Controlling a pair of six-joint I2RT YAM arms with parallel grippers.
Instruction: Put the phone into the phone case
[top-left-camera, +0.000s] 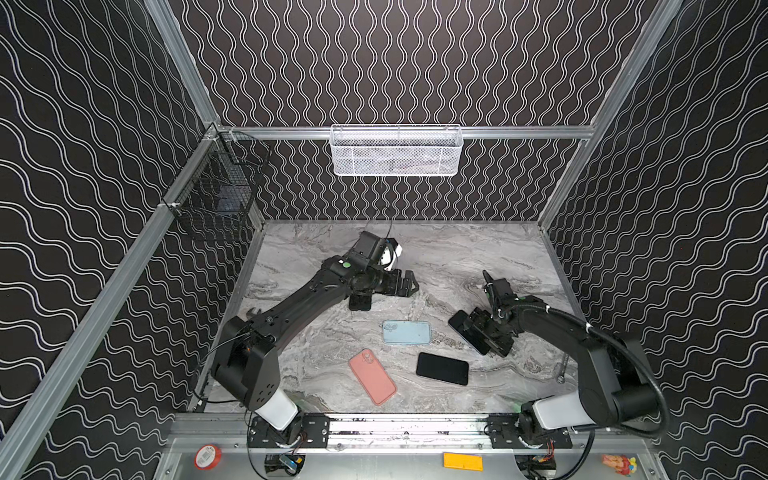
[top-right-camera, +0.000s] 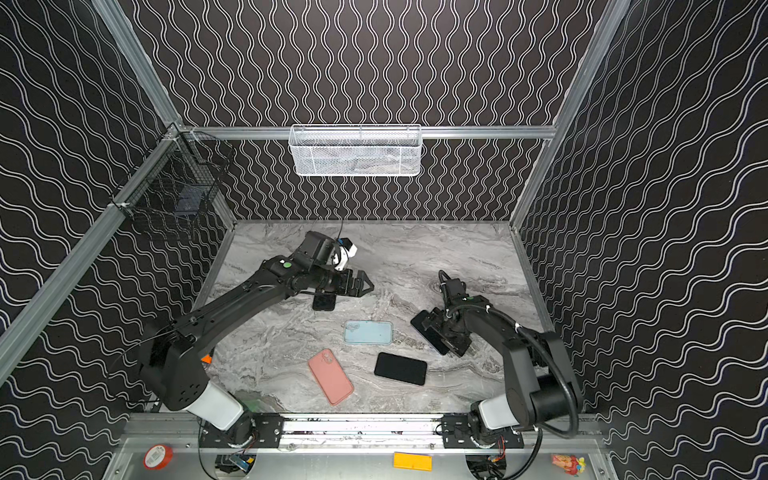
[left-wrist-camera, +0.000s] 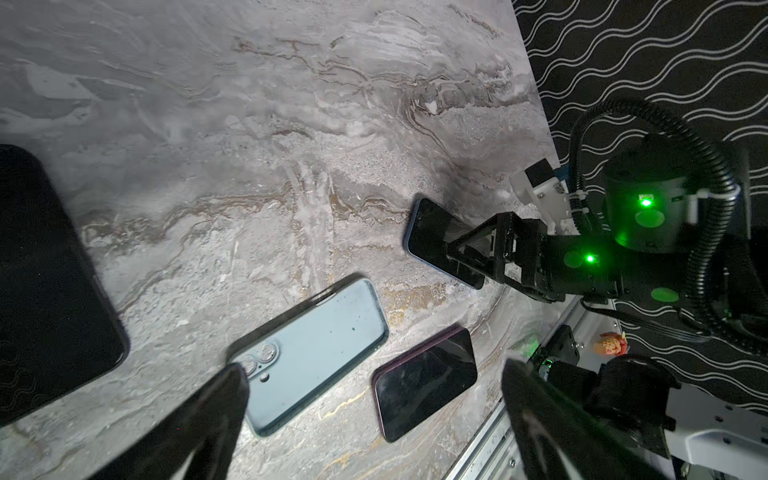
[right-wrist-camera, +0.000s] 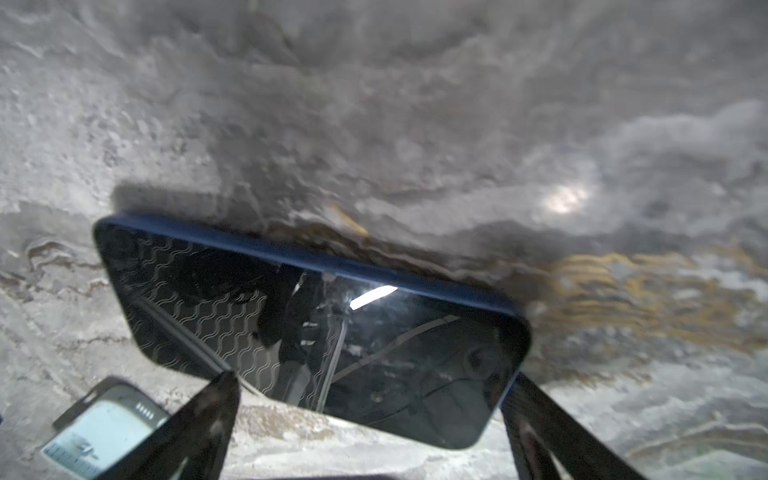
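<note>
The right gripper (right-wrist-camera: 372, 380) had its jaws spread wide; the blue-edged phone (right-wrist-camera: 291, 311) lay between their tips on the desk (right-wrist-camera: 415, 104), contact unclear; the left gripper (left-wrist-camera: 374, 368), jaws likewise spread, empty, hovered well apart

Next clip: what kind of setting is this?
Probably a lab robot cell: aluminium frame, wavy-patterned walls, left arm and right arm bolted to a front rail, white mesh basket above a marble-look tabletop.

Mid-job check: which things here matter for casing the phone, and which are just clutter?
Job: blue-edged phone, black phone, light blue phone, pink case (or phone).
Clutter: red tape roll, orange block, toy, white basket, black basket.
</note>
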